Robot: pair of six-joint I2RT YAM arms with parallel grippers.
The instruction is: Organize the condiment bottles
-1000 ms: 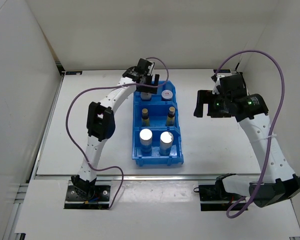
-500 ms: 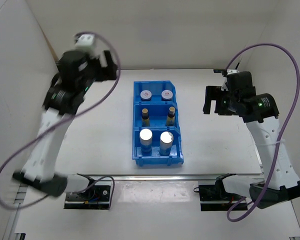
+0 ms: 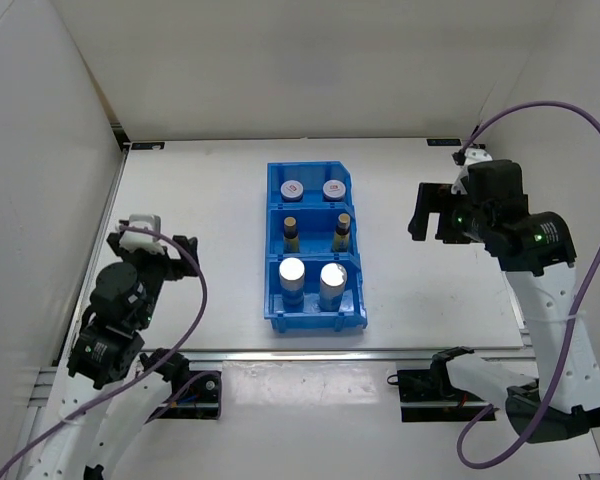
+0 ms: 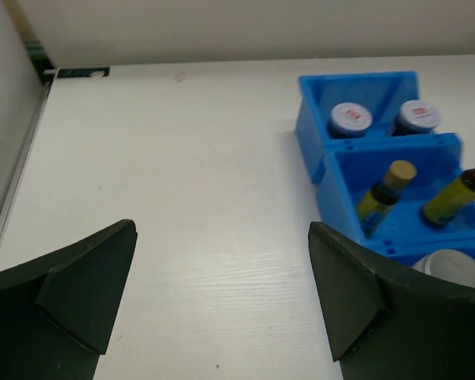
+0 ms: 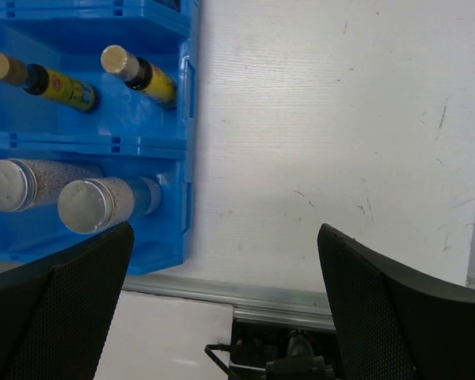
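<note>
Top external: two shakers [image 3: 292,270] [image 3: 331,275], two bottles [image 3: 291,232] [image 3: 342,228], two jars [image 3: 291,188] [image 3: 333,187]; left hand [image 4: 220,265], right hand [image 5: 226,261] released.

Bright, even, diffuse light comes from overhead in every view. The white desk [image 3: 200,200] carries only faint, soft shadows beside the blue bin [image 3: 315,318]. Two silver lids [image 3: 292,268] glare almost white. The close fingers of the left end effector [image 4: 222,253] and the right end effector [image 5: 226,253] look dark and soft-focused.
</note>
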